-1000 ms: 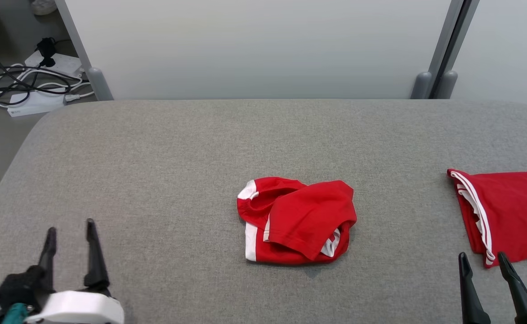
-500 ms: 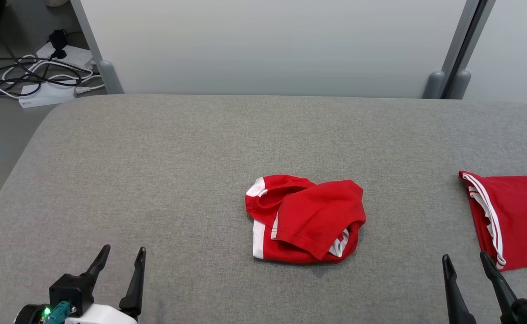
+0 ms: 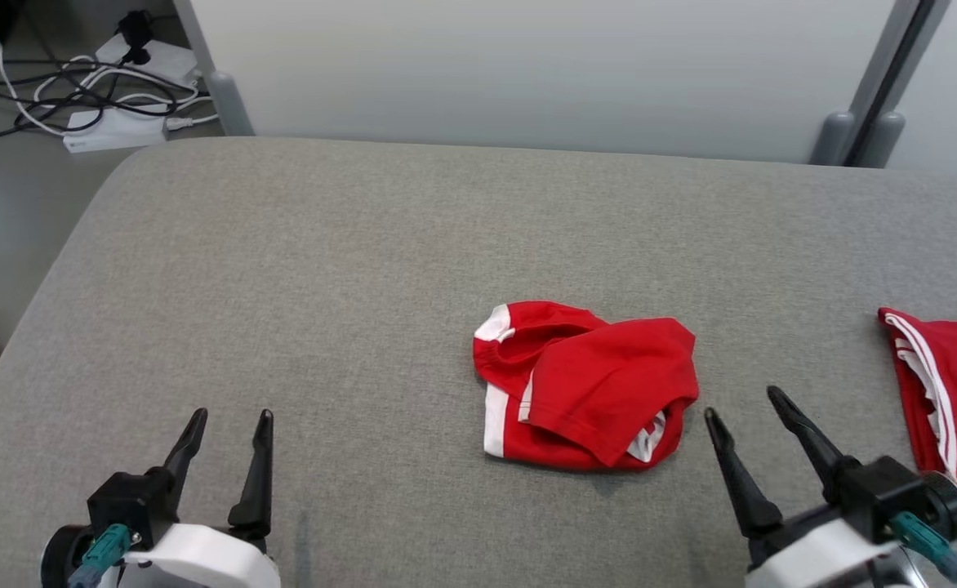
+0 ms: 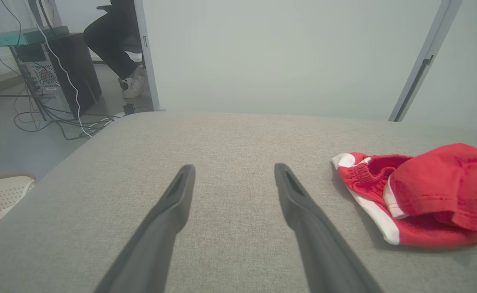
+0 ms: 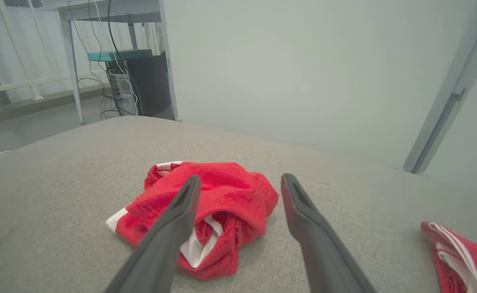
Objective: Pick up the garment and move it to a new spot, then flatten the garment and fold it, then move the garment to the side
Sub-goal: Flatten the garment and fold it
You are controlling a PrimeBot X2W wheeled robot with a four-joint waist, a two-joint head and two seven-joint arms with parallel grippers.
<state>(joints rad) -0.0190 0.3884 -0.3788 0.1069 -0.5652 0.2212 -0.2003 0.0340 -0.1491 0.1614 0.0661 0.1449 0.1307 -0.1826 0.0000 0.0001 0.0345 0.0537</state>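
Nearest, at the lower left of the head view: left gripper (image 3: 231,414), fingers apart, nothing between them, over bare grey table (image 3: 323,269). It is well apart from the garment. In the left wrist view both dark fingers (image 4: 169,219) point across empty cloth, with the garment off to their right.

Lower right: right gripper (image 3: 741,402), fingers also spread wide and holding nothing. Its inner fingertip is just beside the garment's right edge with a small gap, so no grip. In the right wrist view the left finger crosses in front of the red cloth, while the right finger is over bare table.

Garment (image 3: 589,384): red shorts with white trim, crumpled in a loose heap. It lies on the table slightly right of centre, with the elastic waistband at its left and a white lining showing at its lower right.

Second red garment (image 3: 948,392): white side stripes, lying flat at the table's right edge, cut off by the frame, well apart from the heap.

Farther back: the table's rounded far edge, then a pale partition wall (image 3: 527,73) with grey posts. On the floor at far left are cables and power strips (image 3: 111,90). The left wrist view also shows a computer tower (image 4: 71,69) and a seated person's leg and shoe (image 4: 132,83) beyond the partition.
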